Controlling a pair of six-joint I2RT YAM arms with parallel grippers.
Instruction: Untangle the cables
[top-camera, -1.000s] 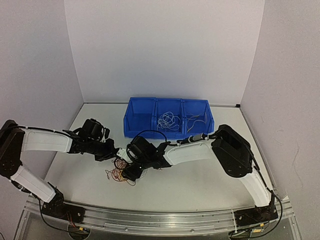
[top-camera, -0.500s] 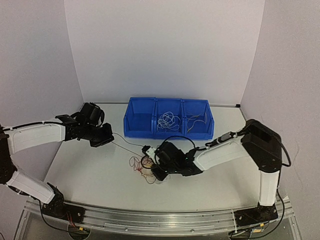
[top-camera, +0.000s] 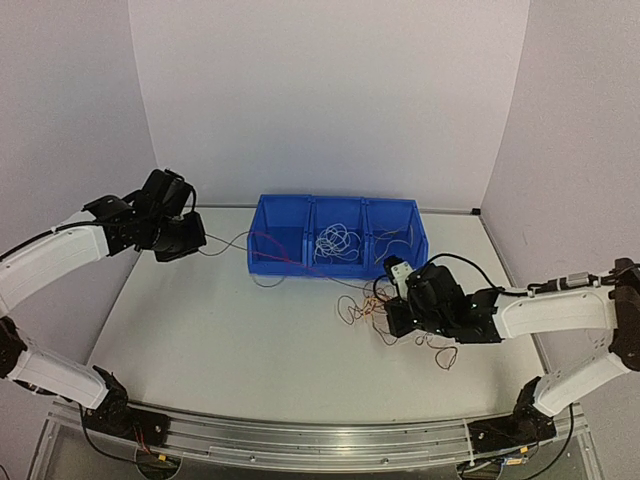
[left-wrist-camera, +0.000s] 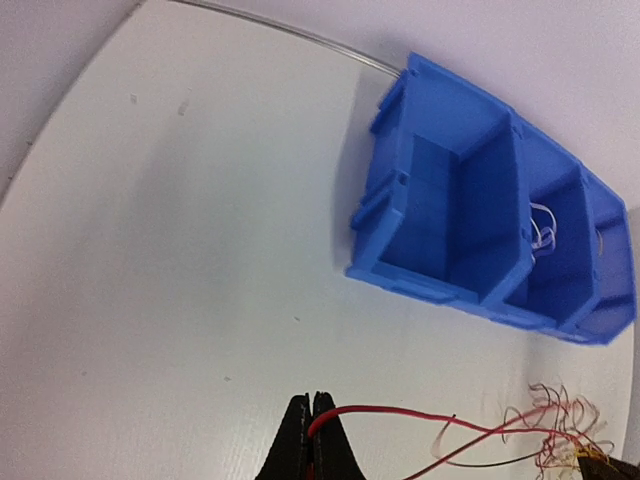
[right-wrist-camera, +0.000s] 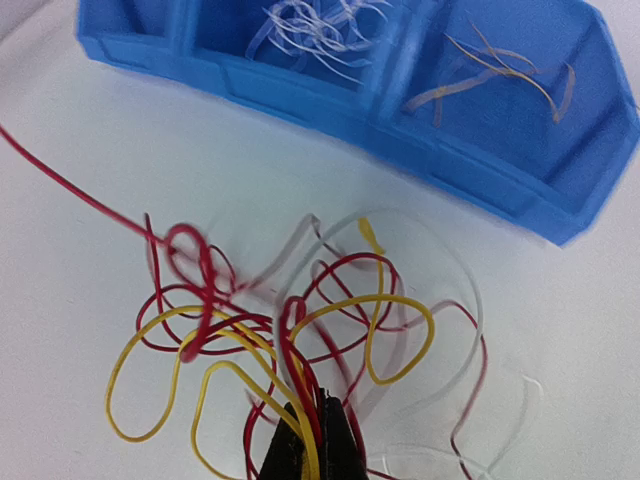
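The cables (top-camera: 372, 308) are a loose tangle of red, yellow and white curly wires on the table, right of centre and in front of the bin. In the right wrist view the cables (right-wrist-camera: 300, 320) loop just ahead of my right gripper (right-wrist-camera: 313, 412), which is shut on several red and yellow strands. My right gripper (top-camera: 392, 322) sits at the bundle's right side. One red wire (left-wrist-camera: 420, 417) runs taut from the bundle leftward past the bin's front. My left gripper (left-wrist-camera: 311, 400) is shut on that wire's end. The left gripper (top-camera: 188, 247) hangs at the far left.
A blue three-compartment bin (top-camera: 335, 235) stands at the back centre. Its middle compartment holds white wires (right-wrist-camera: 315, 25), its right one yellowish wires (right-wrist-camera: 500, 70); the left compartment (left-wrist-camera: 445, 215) looks empty. White walls close in on three sides.
My right gripper shut on the bundle and dragged it right across the table. My left gripper carried the red wire's end up and to the far left, stretching the wire out.
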